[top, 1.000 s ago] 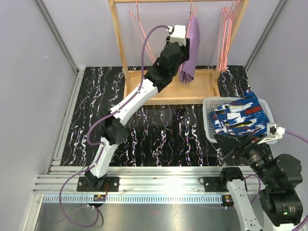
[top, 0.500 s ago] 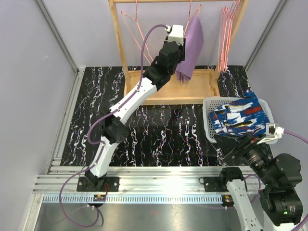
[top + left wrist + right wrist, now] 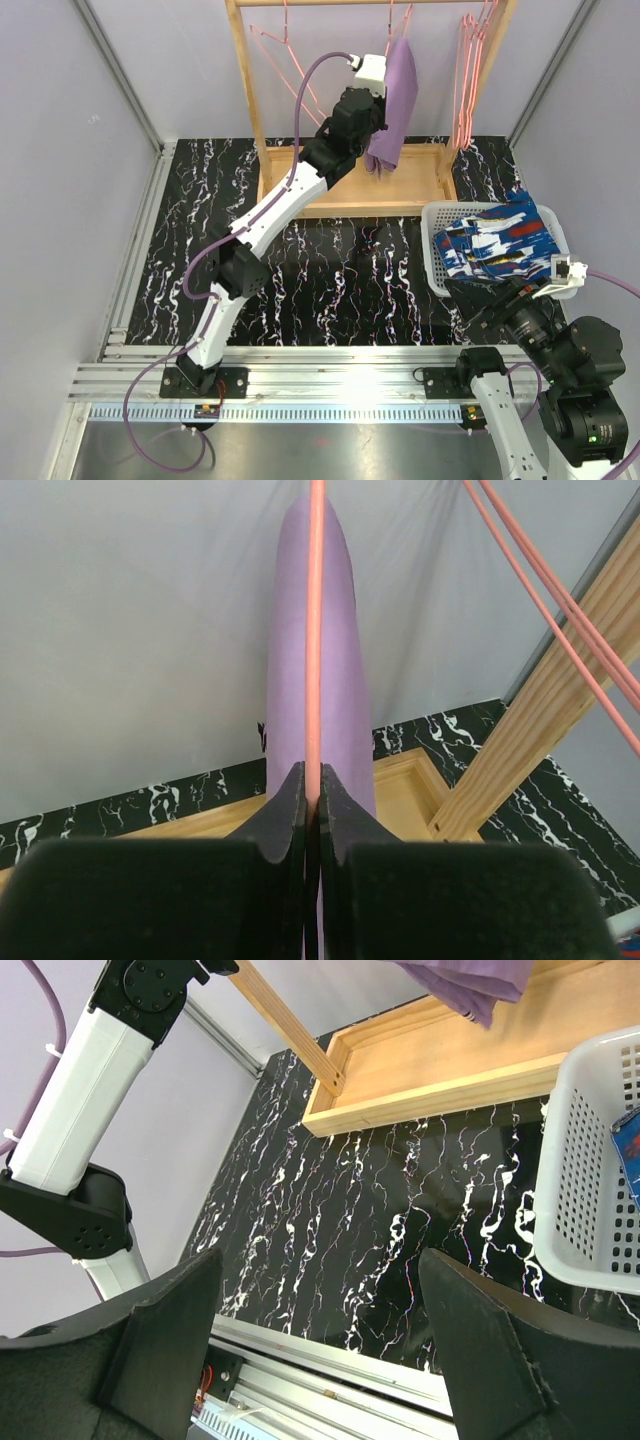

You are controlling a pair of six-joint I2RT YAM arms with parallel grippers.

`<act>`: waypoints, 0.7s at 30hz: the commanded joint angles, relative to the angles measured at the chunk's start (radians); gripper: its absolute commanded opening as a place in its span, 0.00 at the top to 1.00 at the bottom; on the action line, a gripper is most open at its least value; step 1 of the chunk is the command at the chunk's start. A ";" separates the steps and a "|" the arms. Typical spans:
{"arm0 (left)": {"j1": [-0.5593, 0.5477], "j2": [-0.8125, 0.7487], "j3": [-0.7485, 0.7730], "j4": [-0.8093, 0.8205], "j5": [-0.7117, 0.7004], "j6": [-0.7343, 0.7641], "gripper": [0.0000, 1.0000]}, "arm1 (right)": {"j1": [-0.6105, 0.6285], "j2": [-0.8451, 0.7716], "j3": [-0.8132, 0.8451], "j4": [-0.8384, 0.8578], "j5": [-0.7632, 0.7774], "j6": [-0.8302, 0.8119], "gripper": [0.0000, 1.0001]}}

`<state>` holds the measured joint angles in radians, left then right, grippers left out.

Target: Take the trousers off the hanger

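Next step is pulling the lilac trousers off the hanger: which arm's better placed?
Left. The left pincer is shut right at the lilac trousers and their pink hanger on the rack. The right pincer stands open by the basket, well away from the rack.

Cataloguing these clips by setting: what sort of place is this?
Probably a robotics lab test cell: two arms bolted to an aluminium rail, plain panel walls, and a staged wooden clothes rack with a laundry basket.
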<state>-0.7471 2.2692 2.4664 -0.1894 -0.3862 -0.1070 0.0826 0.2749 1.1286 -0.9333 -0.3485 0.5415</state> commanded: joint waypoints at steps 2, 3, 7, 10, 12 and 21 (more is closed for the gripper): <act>0.015 -0.097 0.037 0.071 0.015 -0.083 1.00 | 0.011 0.000 0.007 0.011 0.020 -0.025 0.13; 0.015 -0.108 0.039 0.074 0.017 -0.092 1.00 | 0.011 0.000 0.008 0.010 0.022 -0.026 0.12; 0.015 -0.164 0.037 0.073 0.027 -0.134 1.00 | 0.011 0.000 0.020 -0.002 0.026 -0.028 0.12; 0.015 -0.197 0.037 0.064 0.027 -0.140 1.00 | 0.011 0.000 0.028 -0.004 0.026 -0.028 0.12; 0.015 -0.215 0.039 0.054 0.024 -0.137 1.00 | 0.011 -0.003 0.030 -0.006 0.026 -0.028 0.13; 0.014 -0.283 0.019 0.008 0.020 -0.126 1.00 | 0.011 -0.014 0.014 0.002 0.032 -0.025 0.12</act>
<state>-0.7376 2.1017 2.4607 -0.3214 -0.3622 -0.2199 0.0837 0.2749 1.1351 -0.9512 -0.3302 0.5308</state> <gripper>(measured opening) 0.027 0.873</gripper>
